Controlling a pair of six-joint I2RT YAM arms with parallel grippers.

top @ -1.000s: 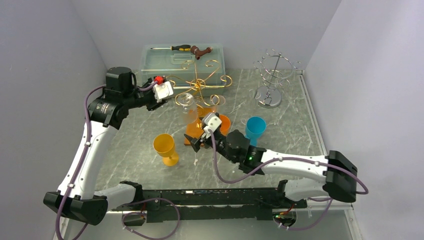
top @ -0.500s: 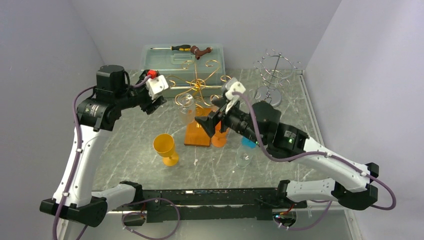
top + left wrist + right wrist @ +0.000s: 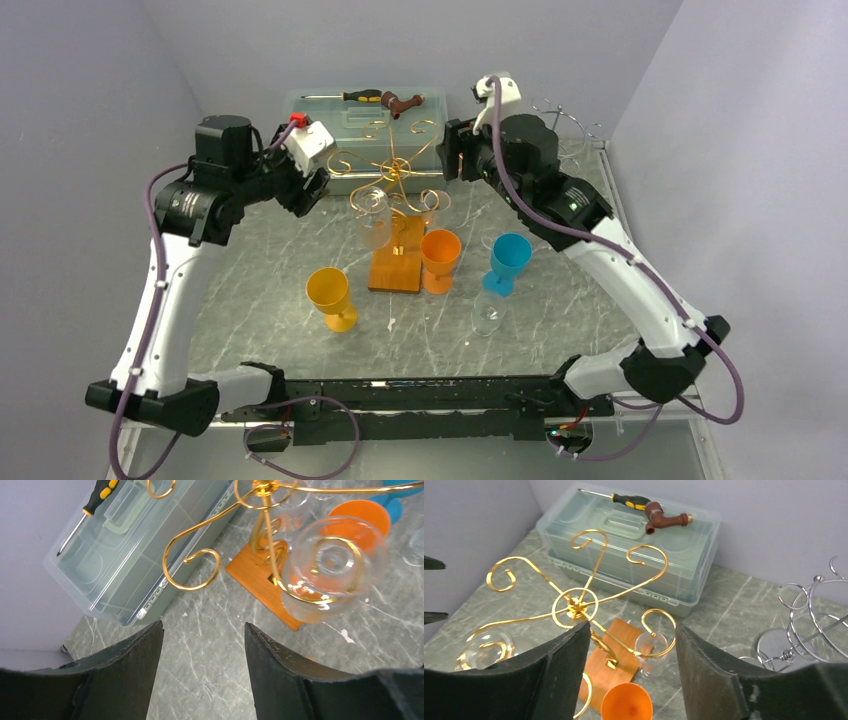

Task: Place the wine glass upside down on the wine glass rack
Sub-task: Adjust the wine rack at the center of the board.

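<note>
A clear wine glass (image 3: 488, 312) is noted upright on the table (image 3: 260, 300), towards the front and near a blue goblet (image 3: 510, 258). Further back, a second clear glass (image 3: 332, 570) is hung bowl-down on the gold rack (image 3: 397, 175). The left gripper (image 3: 202, 630) and right gripper (image 3: 631, 630) are raised at either side of the rack, fingers spread, with nothing between them.

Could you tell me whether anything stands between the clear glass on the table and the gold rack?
Yes. The orange glass stands on the table between the clear glass and the rack, close beside its wooden base. Lifted high enough, the clear glass would probably pass over it.
</note>
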